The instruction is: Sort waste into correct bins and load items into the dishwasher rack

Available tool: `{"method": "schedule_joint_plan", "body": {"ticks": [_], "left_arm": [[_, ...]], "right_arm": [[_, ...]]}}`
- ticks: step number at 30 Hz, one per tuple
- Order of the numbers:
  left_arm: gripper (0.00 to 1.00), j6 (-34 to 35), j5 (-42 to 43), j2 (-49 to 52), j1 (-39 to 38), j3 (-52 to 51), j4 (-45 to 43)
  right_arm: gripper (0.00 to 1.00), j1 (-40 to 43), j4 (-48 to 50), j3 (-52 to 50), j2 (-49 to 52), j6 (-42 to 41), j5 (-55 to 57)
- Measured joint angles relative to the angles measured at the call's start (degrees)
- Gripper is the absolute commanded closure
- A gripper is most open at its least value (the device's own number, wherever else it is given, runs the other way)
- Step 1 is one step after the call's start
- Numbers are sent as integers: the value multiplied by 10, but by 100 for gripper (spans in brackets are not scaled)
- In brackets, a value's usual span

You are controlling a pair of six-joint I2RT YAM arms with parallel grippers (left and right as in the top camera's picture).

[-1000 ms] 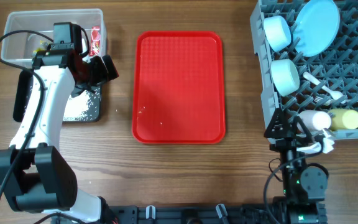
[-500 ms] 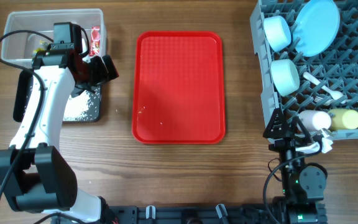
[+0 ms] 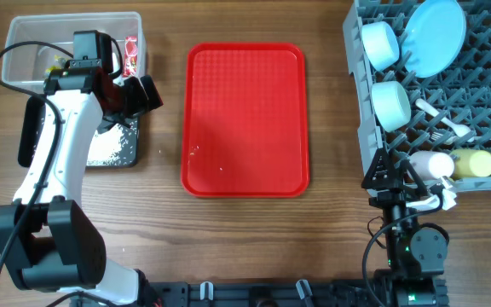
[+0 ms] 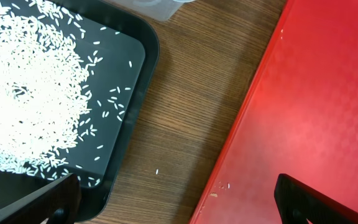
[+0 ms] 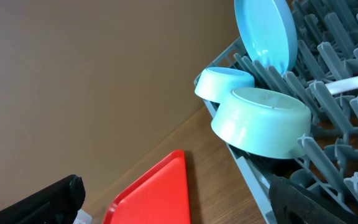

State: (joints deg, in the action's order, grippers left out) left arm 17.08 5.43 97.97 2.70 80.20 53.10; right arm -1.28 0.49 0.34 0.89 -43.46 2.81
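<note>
The dishwasher rack [image 3: 484,94] at the right holds a pale blue plate [image 3: 436,34], two bowls [image 3: 379,44] [image 3: 390,104], a white cup [image 3: 429,164], a yellow cup [image 3: 474,162] and white cutlery [image 3: 447,130]. The clear tub [image 3: 32,34] holds a red-print wrapper [image 3: 130,53] and yellow scraps [image 3: 55,60]. Rice grains [image 4: 23,93] lie in the black tray [image 4: 135,106]. My left gripper [image 3: 147,95] hangs open and empty over the black tray's right edge and the table. My right gripper [image 3: 393,170] stands open and empty at the rack's front left corner, facing the bowls [image 5: 263,121].
A flat red tray [image 3: 245,119] lies mid-table with a few crumbs [image 4: 222,185] near its left front corner. One loose grain [image 4: 156,171] rests on the wood between black tray and red tray. The clear tub touches the black tray's far end.
</note>
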Motion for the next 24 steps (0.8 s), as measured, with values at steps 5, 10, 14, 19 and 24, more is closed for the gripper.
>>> {"method": "schedule_joint_plan", "body": {"ticks": [5, 10, 14, 19, 24], "left_arm": [[0, 0, 0, 0, 0, 0, 0], [0, 0, 0, 0, 0, 0, 0], [0, 0, 0, 0, 0, 0, 0], [0, 0, 0, 0, 0, 0, 0], [0, 0, 0, 0, 0, 0, 0]], "right_arm": [[0, 0, 0, 0, 0, 85, 2], [0, 0, 0, 0, 0, 271, 2], [0, 0, 0, 0, 0, 423, 2], [0, 0, 0, 0, 0, 591, 1], [0, 0, 0, 0, 0, 667, 2]]}}
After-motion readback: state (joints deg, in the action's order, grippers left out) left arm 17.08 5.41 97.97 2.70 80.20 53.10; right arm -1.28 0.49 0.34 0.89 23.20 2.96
